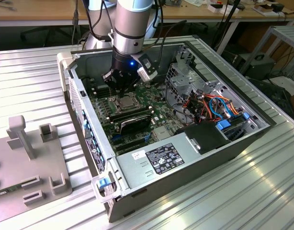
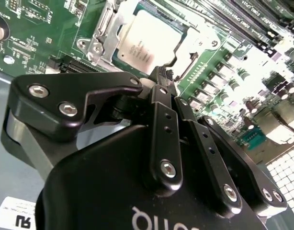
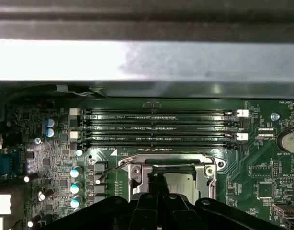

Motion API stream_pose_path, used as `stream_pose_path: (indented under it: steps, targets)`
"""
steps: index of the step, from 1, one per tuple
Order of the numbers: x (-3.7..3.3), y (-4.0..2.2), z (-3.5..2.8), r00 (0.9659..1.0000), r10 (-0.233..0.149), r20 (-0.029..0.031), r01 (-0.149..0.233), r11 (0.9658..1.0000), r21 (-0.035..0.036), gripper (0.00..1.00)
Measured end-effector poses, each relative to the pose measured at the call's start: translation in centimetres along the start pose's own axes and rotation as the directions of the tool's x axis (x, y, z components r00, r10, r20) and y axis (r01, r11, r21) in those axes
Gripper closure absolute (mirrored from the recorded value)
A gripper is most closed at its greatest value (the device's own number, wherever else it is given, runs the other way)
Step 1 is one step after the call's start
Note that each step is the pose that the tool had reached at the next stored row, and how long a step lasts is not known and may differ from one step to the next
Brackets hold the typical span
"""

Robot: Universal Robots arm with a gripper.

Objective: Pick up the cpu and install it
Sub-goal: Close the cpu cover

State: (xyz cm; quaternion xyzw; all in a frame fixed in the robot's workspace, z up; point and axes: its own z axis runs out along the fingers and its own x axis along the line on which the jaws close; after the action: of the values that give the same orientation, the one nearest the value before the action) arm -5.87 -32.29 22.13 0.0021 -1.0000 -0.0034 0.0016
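Note:
The cpu (image 2: 147,40), a small grey metallic square, lies flat in the metal-framed socket (image 2: 101,36) on the green motherboard inside the open computer case. In the exterior view the cpu (image 1: 125,101) sits just below my gripper (image 1: 119,88). In both wrist views the black fingers are pressed together, with nothing between them. The gripper (image 2: 162,74) hovers over one edge of the chip. In the first wrist view the gripper (image 3: 156,175) covers part of the cpu (image 3: 183,183) and of the socket frame (image 3: 132,168).
Long black memory slots (image 3: 156,127) run beside the socket. A power supply (image 1: 161,158) and a bundle of coloured cables (image 1: 214,108) fill the case's nearer and right parts. Case walls (image 1: 84,110) ring the board. A grey fixture (image 1: 27,158) stands on the exterior view's left.

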Motion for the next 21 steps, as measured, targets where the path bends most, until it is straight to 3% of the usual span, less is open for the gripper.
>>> stream_pose_path:
  steps: [5, 11, 17, 21]
  targets:
    - [0.69, -0.31, 0.06, 1.0000, -0.008, 0.0000, 0.008, 1.0000, 0.0002, 0.89]
    - [0.88, -1.33, 0.08, 0.9999, -0.011, 0.0001, 0.011, 0.9999, 0.0001, 0.89]
    - [0.88, -1.37, 0.11, 0.9999, -0.011, 0.0001, 0.011, 0.9999, 0.0001, 0.89]
    - [0.88, -1.37, 0.69, 0.9999, -0.012, 0.0000, 0.012, 0.9999, 0.0001, 0.89]
